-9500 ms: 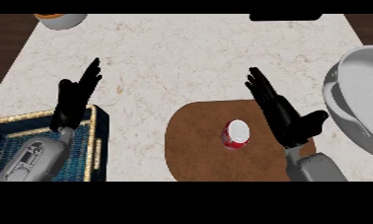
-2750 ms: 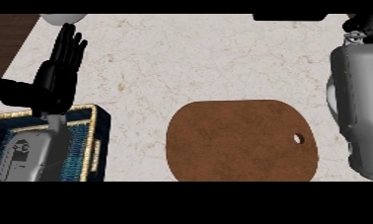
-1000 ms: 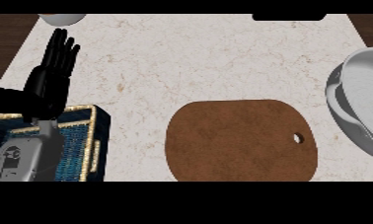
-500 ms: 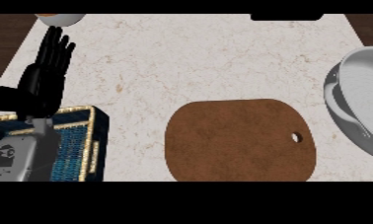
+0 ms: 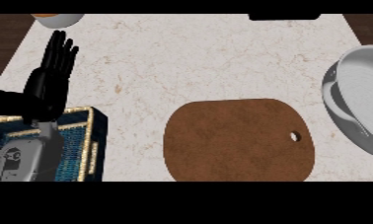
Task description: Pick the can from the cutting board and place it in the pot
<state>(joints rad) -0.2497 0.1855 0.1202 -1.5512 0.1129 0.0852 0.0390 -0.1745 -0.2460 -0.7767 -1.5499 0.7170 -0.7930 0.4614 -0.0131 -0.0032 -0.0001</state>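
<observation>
Can is showing nowhere — the cutting board [image 5: 237, 139] at six o'clock is lying bare, and the pot [image 5: 353, 100] at three o'clock is hiding its inside, so placement is likely done. The left hand [image 5: 51, 77] at nine o'clock is resting with fingers straight — the right is out of view.
</observation>
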